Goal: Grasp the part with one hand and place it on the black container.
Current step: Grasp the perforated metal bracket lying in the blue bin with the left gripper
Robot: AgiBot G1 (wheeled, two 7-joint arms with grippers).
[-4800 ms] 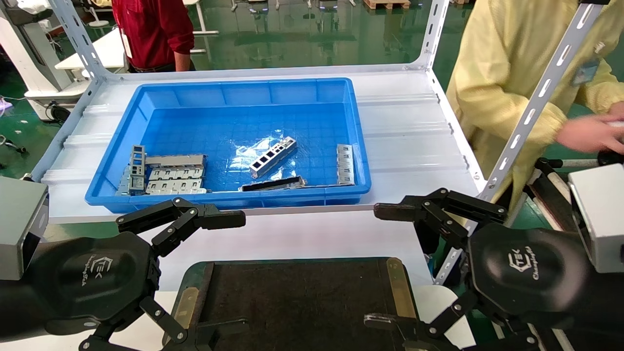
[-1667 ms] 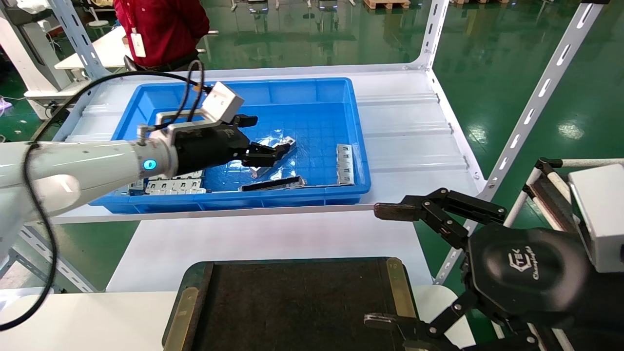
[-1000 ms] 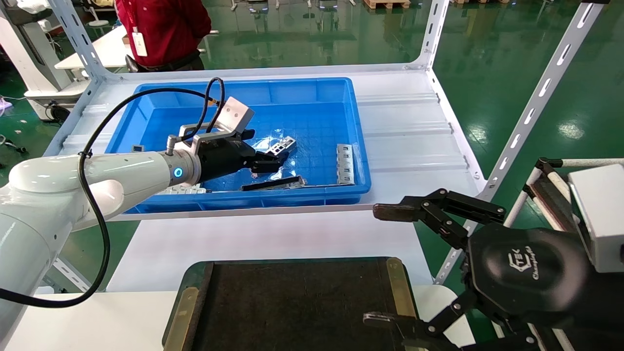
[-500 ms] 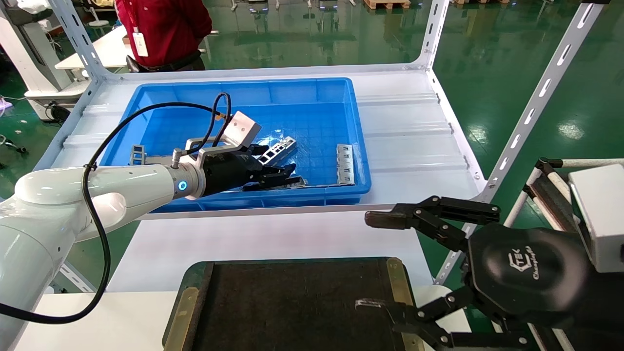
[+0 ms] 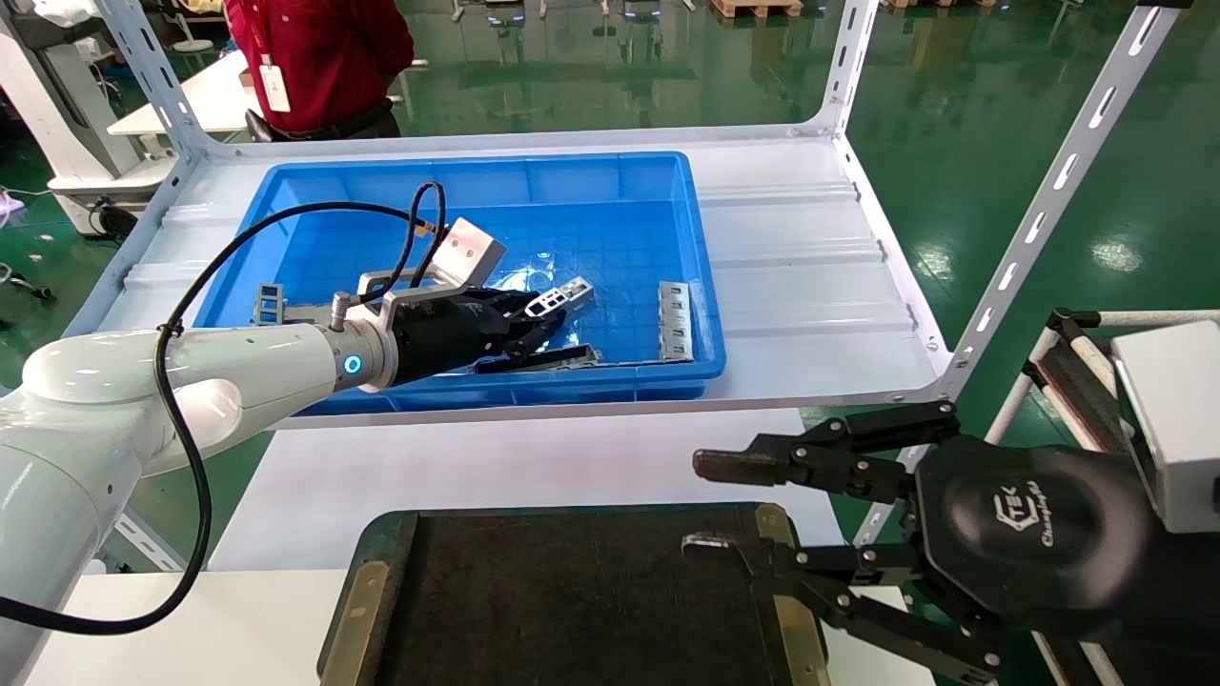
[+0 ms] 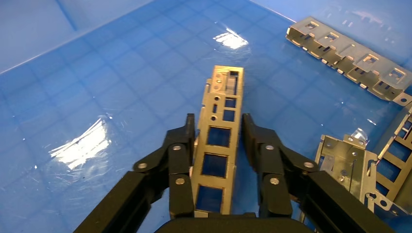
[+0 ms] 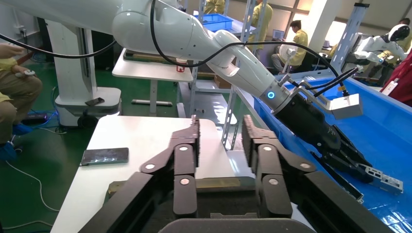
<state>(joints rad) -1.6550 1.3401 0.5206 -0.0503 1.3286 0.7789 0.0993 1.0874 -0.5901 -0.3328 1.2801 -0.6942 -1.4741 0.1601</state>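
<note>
The part (image 5: 564,296), a narrow silver bar with square holes, is in the blue bin (image 5: 477,164). My left gripper (image 5: 538,322) reaches into the bin and is shut on the part, one finger along each long side; the bar's far end sticks out past the fingertips. The left wrist view shows the part (image 6: 226,97) between the fingers of the left gripper (image 6: 218,121). The black container (image 5: 572,591) lies at the near edge of the white table. My right gripper (image 5: 715,505) is open and empty over the container's right brass strip (image 7: 214,183); it also shows in the right wrist view (image 7: 219,133).
In the bin a dark flat strip (image 5: 558,357) lies near the front wall, a grey perforated piece (image 5: 674,319) at the right, and stacked grey pieces (image 5: 286,310) at the left. A slanted shelf upright (image 5: 1039,210) stands at right. A person in red (image 5: 315,57) stands behind the shelf.
My left gripper has closed around the part, and the part has swung slightly into line with the fingers. My right gripper has stayed in place over the container, its fingers closer together.
</note>
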